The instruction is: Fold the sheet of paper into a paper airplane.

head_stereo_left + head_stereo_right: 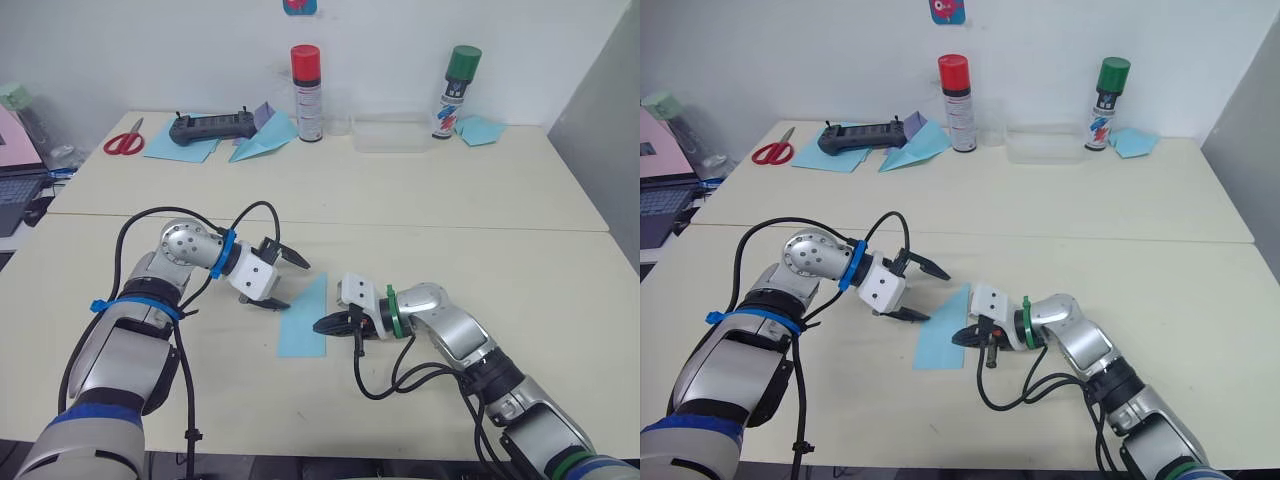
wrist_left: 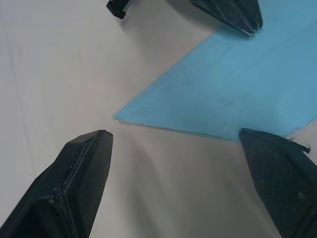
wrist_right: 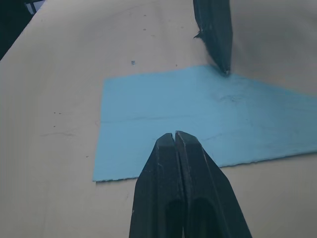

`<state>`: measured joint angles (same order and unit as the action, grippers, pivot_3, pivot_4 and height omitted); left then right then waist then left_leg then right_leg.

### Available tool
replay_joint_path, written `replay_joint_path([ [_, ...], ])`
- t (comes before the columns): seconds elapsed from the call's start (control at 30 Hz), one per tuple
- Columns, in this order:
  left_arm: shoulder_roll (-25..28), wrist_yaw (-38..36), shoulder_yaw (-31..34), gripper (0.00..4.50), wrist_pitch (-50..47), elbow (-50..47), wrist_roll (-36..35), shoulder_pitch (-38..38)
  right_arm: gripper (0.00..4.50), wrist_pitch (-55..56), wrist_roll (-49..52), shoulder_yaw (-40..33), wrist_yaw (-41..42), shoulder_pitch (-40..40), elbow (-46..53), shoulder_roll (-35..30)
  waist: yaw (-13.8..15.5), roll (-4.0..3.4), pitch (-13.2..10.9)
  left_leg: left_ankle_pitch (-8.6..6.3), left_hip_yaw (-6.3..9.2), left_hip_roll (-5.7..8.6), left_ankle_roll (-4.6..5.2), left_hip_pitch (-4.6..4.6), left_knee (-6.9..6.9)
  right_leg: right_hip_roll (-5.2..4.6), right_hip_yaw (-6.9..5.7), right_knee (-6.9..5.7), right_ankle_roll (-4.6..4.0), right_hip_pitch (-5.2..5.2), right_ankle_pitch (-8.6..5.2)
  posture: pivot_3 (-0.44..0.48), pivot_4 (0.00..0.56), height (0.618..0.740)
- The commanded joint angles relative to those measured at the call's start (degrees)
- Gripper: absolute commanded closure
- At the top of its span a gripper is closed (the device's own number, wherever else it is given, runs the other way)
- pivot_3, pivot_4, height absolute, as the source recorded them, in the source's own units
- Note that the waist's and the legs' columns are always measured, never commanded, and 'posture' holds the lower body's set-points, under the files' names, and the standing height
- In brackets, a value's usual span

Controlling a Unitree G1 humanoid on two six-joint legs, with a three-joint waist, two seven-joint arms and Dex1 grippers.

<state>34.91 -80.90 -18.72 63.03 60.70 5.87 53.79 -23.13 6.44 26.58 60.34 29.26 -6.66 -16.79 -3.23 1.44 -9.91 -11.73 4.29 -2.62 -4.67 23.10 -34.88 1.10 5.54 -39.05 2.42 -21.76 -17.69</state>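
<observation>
The sheet of paper (image 1: 305, 320) lies flat on the table as a narrow light-blue folded strip with one slanted end, between my two grippers. My left gripper (image 1: 293, 283) is open at the strip's far left edge, and one of its fingers (image 3: 215, 34) touches the paper there. In the left wrist view, the paper's pointed corner (image 2: 148, 111) sits between its spread fingertips. My right gripper (image 1: 318, 325) is shut, with its closed tip (image 3: 173, 136) resting over the strip's right edge. It holds nothing.
Along the back of the table are red scissors (image 1: 124, 140), a black controller (image 1: 208, 128) on blue sheets, a blue dart-shaped plane (image 1: 262, 140), a red-capped can (image 1: 306, 92), a clear box (image 1: 388, 135) and a green-capped can (image 1: 456, 92). A laptop (image 1: 18, 190) sits far left.
</observation>
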Motion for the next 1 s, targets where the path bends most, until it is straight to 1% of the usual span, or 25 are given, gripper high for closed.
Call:
replay_joint_path([
  [0.03, -0.03, 1.94, 0.23, 0.02, 2.08, 1.93, 0.61, 1.9, 4.5, -4.35, 3.47, -3.35, 0.23, -1.73, 4.6, -1.58, 0.23, 0.03, -0.08, 0.0, 0.01, 0.01, 0.0, 0.01, -0.02, -0.01, -0.01, 0.0, 0.0, 0.0, 0.0, 0.0, 0.15, 0.74],
  [0.13, 0.8, 1.98, 0.33, 0.02, 3.16, 2.91, 0.55, 2.35, 4.5, -13.4, 10.57, -7.54, 0.61, -2.98, 12.18, -2.56, 0.23, 0.03, -0.14, 0.0, 0.03, 0.02, 0.0, 0.15, -0.07, -0.02, -0.02, -0.01, 0.04, -0.08, 0.02, 0.0, 0.15, 0.74],
  [0.2, 1.24, 2.08, 0.2, 0.02, 4.09, 3.41, 0.69, 2.36, 4.5, -19.66, 15.29, -10.37, 0.46, -3.45, 16.97, -3.82, 0.09, 0.01, -0.15, 0.01, 0.05, 0.02, 0.0, 0.41, -0.1, -0.01, -0.02, -0.06, 0.05, -0.37, 0.04, 0.0, 0.15, 0.74],
  [0.3, 1.24, 2.15, 0.13, 0.02, 5.18, 3.79, 0.62, 2.21, 4.5, -24.69, 18.99, -12.77, -0.68, -3.96, 21.61, -5.77, 0.1, 0.01, -0.15, 0.01, 0.15, 0.02, 0.0, 0.62, -0.12, -0.01, -0.15, -0.08, -0.18, -0.52, 0.18, 0.0, 0.15, 0.74],
  [0.5, 0.68, 2.82, 0.26, 0.02, 5.35, 4.23, 0.68, 2.71, 4.5, -26.61, 20.86, -13.82, -3.7, -4.88, 24.19, -7.33, -0.02, 0.01, -0.15, 0.01, 0.22, 0.03, 0.0, 0.68, -0.11, -0.01, -0.24, -0.06, -0.15, -0.53, 0.16, 0.0, 0.15, 0.74],
  [0.77, -2.86, -1.75, 0.19, 0.02, 5.54, 2.31, -4.28, 3.07, 4.5, -25.03, 20.4, -13.74, -7.2, -5.61, 23.71, -7.69, 0.0, 0.03, -0.17, 0.01, 0.22, 0.04, 0.0, 0.72, -0.17, -0.02, -0.25, -0.06, -0.14, -0.53, 0.16, 0.0, 0.15, 0.74],
  [0.93, -4.12, -3.57, -0.52, 0.02, 5.96, 3.13, -4.31, 3.1, 4.5, -24.51, 20.47, -14.31, -7.88, -5.64, 22.95, -8.47, -0.01, 0.03, -0.17, 0.01, 0.23, 0.04, 0.0, 0.72, -0.17, -0.01, -0.26, -0.07, -0.17, -0.54, 0.18, 0.0, 0.15, 0.74],
  [0.97, -4.4, -3.89, -0.63, 0.4, 6.01, 3.14, -4.48, 3.1, 4.5, -24.45, 20.52, -14.41, -8.07, -5.73, 22.98, -8.59, -0.01, 0.03, -0.17, 0.01, 0.23, 0.04, 0.0, 0.72, -0.17, -0.01, -0.26, -0.07, -0.17, -0.54, 0.18, 0.0, 0.15, 0.74],
  [1.0, -4.83, -4.54, -0.77, 0.63, 5.95, 3.0, -4.9, 3.05, 4.5, -24.34, 20.53, -14.5, -8.21, -5.81, 22.93, -8.69, -0.02, 0.03, -0.17, 0.01, 0.23, 0.04, 0.0, 0.72, -0.17, -0.01, -0.26, -0.07, -0.17, -0.54, 0.18, 0.0, 0.15, 0.74],
])
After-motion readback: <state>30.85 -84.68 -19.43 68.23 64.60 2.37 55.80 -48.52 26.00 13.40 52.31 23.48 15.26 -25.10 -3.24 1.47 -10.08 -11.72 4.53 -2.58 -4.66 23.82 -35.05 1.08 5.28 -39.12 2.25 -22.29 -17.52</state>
